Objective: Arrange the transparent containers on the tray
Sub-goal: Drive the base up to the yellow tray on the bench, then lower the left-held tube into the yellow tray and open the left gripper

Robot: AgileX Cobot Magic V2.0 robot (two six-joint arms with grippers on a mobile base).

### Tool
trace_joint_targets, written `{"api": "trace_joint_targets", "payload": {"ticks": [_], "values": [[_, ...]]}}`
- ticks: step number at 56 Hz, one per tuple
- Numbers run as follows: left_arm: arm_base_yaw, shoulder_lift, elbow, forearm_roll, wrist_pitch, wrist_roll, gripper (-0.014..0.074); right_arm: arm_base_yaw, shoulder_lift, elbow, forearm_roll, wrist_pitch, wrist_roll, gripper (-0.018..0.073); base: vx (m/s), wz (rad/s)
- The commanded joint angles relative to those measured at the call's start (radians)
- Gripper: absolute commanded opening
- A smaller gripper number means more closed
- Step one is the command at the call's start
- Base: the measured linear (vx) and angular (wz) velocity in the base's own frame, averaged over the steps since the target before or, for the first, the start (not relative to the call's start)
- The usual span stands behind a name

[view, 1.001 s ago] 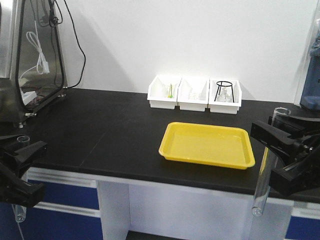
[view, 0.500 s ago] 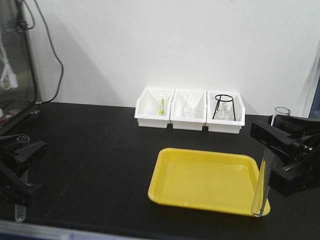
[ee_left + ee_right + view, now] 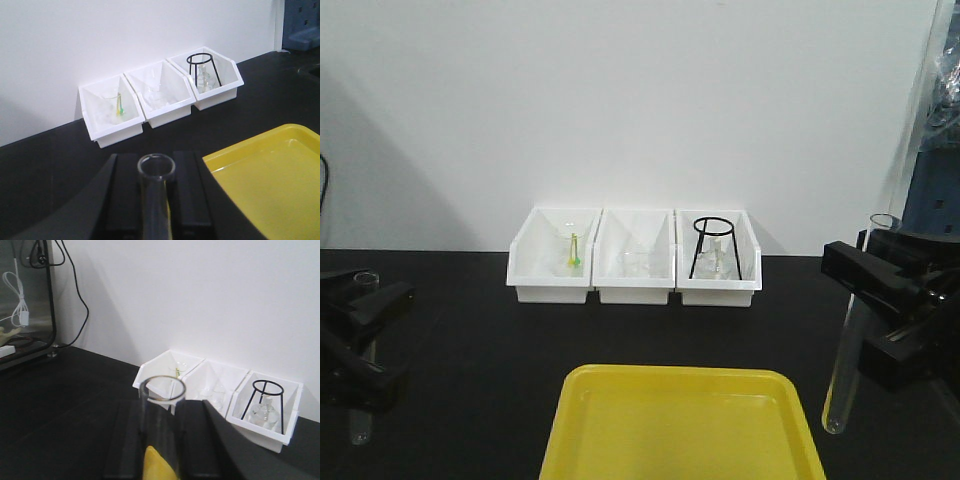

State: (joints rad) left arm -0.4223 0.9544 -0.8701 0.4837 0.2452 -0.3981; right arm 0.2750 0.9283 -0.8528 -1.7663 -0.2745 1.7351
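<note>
The yellow tray (image 3: 670, 374) lies on the black bench at the bottom centre, and its corner shows in the left wrist view (image 3: 280, 170). At the left edge my left gripper (image 3: 365, 340) is shut on an upright transparent container (image 3: 360, 425), a thin glass tube. Its open rim (image 3: 156, 167) sits between the black fingers (image 3: 125, 195). My right gripper (image 3: 848, 310) is shut on the other transparent container (image 3: 837, 400), which leans slightly just right of the tray. That tube's rim (image 3: 161, 389) stands between the right gripper's (image 3: 161, 407) fingers.
Three white bins (image 3: 634, 257) stand in a row against the back wall. The left one holds a glass with a green stick (image 3: 574, 250), the middle one small glassware, the right one a black wire stand (image 3: 714, 250). A blue object (image 3: 932, 190) rises at the right edge.
The whole view has moved closer to the bench. The tray has slid down to the bottom of the frame and the bins leftward. Both grippers still hold their tubes the same way.
</note>
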Motion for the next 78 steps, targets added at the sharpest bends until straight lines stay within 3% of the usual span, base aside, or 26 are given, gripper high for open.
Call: {"api": "trace_joint_targets", "payload": {"ticks": [1, 29, 72, 77, 78], "values": [[-0.006, -0.013, -0.026, 0.005, -0.071, -0.001, -0.0001, -0.006, -0.01, -0.03, -0.027, 0.024, -0.001, -0.0013, 0.31, -0.23], [-0.006, -0.012, -0.026, 0.005, -0.071, -0.001, -0.0001, -0.006, -0.01, -0.03, -0.027, 0.024, -0.001, -0.0013, 0.23, -0.21], [-0.006, -0.011, -0.026, 0.004, -0.073, -0.001, -0.0001, -0.006, -0.01, -0.03, -0.027, 0.024, -0.001, -0.0013, 0.01, -0.01], [-0.006, -0.009, -0.026, -0.043, -0.072, -0.031, -0.0001, -0.006, -0.01, -0.03, -0.027, 0.024, -0.001, -0.0013, 0.0, 0.0], [-0.006, 0.009, -0.027, -0.124, -0.062, -0.08, -0.0001, -0.006, -0.01, -0.03, -0.027, 0.024, -0.001, -0.0013, 0.0, 0.0]]}}
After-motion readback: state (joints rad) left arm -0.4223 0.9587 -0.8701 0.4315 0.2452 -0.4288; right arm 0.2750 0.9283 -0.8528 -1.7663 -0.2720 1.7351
